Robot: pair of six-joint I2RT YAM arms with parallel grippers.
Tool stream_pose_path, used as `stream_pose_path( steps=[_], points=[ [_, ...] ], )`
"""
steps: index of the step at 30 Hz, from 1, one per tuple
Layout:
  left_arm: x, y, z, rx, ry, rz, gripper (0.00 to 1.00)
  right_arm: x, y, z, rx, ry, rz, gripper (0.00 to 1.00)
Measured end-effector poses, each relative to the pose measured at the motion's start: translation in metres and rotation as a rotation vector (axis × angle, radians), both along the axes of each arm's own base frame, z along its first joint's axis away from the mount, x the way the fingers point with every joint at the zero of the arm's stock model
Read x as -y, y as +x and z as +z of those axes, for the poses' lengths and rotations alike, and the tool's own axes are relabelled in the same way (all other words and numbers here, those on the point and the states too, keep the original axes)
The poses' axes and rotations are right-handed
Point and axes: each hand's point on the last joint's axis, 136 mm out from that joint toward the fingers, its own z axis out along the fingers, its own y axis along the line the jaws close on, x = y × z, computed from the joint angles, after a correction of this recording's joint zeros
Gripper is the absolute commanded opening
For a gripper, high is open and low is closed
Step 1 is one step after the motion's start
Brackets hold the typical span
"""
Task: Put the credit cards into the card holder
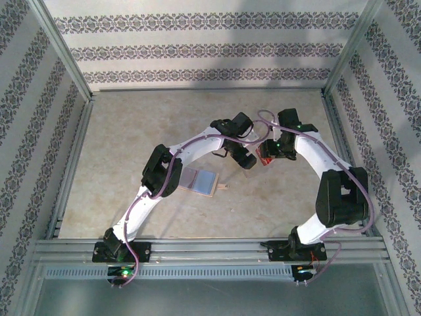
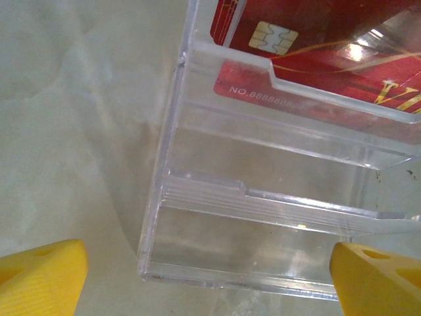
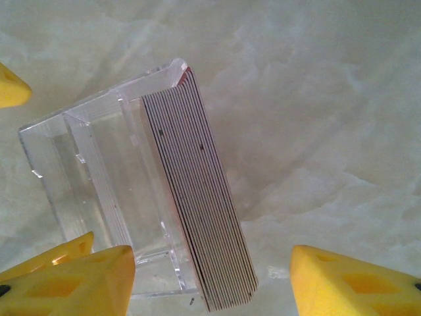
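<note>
The tan card holder [image 1: 200,181] lies opened flat on the table [image 1: 131,131] beside the left arm, well apart from both grippers and apparently laid ready to receive cards. To its right, the left gripper [image 2: 209,249] straddles the empty front end of a clear plastic stand [image 2: 263,171] with jaws spread wide, seemingly to steady it, though no contact shows. The red credit cards [image 3: 194,197] stand on edge as a pack in the stand's rear slot, between the parted fingers of the right gripper [image 3: 212,263], which has not closed on them and looks poised to pinch some out.
</note>
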Motion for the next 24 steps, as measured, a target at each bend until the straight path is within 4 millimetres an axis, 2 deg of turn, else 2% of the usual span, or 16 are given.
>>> stream_pose_path(
  steps=[14,24],
  points=[
    [0.000,0.000,-0.001,0.004,0.002,-0.001,0.94,0.006,0.005,-0.012,-0.018,-0.024,-0.009,0.64],
    [0.000,0.001,-0.002,0.005,0.001,-0.002,0.95,0.013,0.006,-0.014,-0.016,-0.065,-0.021,0.63]
  ],
)
